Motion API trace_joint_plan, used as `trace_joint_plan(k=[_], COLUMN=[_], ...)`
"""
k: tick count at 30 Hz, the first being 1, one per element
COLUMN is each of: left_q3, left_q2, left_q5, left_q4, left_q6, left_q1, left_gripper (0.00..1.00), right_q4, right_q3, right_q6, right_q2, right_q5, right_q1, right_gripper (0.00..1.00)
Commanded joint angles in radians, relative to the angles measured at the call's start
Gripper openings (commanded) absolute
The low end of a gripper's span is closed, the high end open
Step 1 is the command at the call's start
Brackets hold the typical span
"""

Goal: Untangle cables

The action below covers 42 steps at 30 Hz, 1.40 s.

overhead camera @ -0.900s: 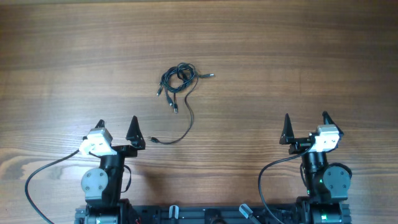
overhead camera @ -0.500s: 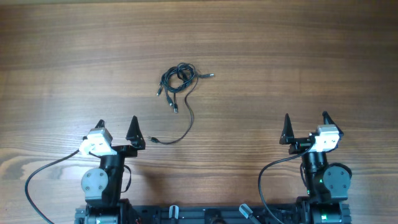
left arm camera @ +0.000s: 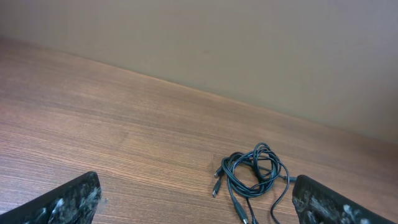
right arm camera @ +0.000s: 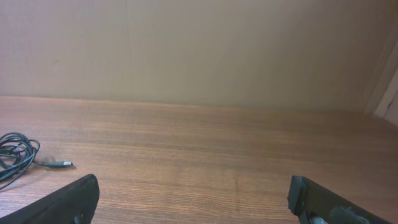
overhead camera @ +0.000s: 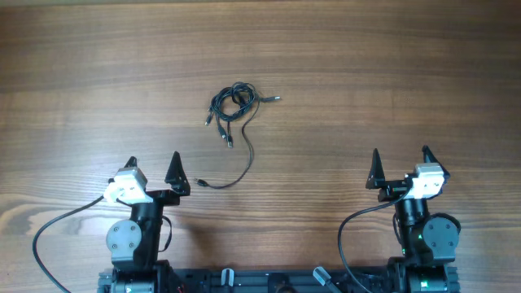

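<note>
1. The cables [overhead camera: 234, 104] lie bunched in a small knot of dark loops on the wooden table [overhead camera: 391, 65], toward its far side and a little left of the middle.
2. Several plugs poke out of the knot: one [overhead camera: 277, 98] just to its right, and others on its near-left edge.
3. One long strand [overhead camera: 244, 163] runs from the knot toward the robot and curls to a plug [overhead camera: 200, 184] well on the near side of the knot.
4. The left gripper [overhead camera: 152, 159] sits near-left of the knot, well apart from it. Its jaws are spread wide and hold nothing, and the strand's end plug lies just beside one finger.
5. The right gripper [overhead camera: 400, 152] is near-right of the knot and farther off. It too is spread wide and empty.
6. Risks, as I judge them:
   - Pinching the whole knot at once would likely cinch the loops tighter.
   - Pulling the long strand with the knot unpinned could drag the whole bundle instead of freeing it.
   - A plug may snag inside a loop when drawn through.
   - The cords are thin and lie flat, so fingers closing on them could scrape the wood or miss.
</note>
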Motion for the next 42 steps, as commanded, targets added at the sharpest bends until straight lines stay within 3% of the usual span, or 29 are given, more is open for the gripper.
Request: trace_joint_plan(k=[1,18,22,26,32,38,42], left_q3=[-0.006,-0.006,-0.006,0.013,0.086,0.273,0.477], left_q2=[-0.007,-0.007,-0.007,-0.007,0.022,0.309,0.597], left_q5=[0.004,0.008,0.129,0.164,0.186,0.186,0.194], left_q4=[-0.003,0.0,0.015,-0.01,-0.055,-0.127,-0.22], left_q6=[-0.002,-0.002,-0.003,-0.066,-0.066,-0.061,-0.055], left_q1=[0.008,0.008,0.008,0.008,0.008,0.008,0.007], left_gripper=[1.0,1.0,1.0,1.0,1.0,1.0,1.0], right_q4=[0.003,0.003,0.003,0.003,0.003,0.003,0.003], right_q3=[-0.001,-0.001,-0.001,-0.001,-0.001,-0.001,-0.001], right_q6=[0.014,0.014,0.014,0.014,0.014,0.014,0.014], right_q2=[-0.012,-0.012,-0.012,-0.012,-0.012,-0.012,-0.012], right_q5=[0.003,0.003,0.003,0.003,0.003,0.003,0.003], right_q1=[0.006,0.006,0.006,0.006,0.006,0.006,0.006], right_gripper=[1.0,1.0,1.0,1.0,1.0,1.0,1.0])
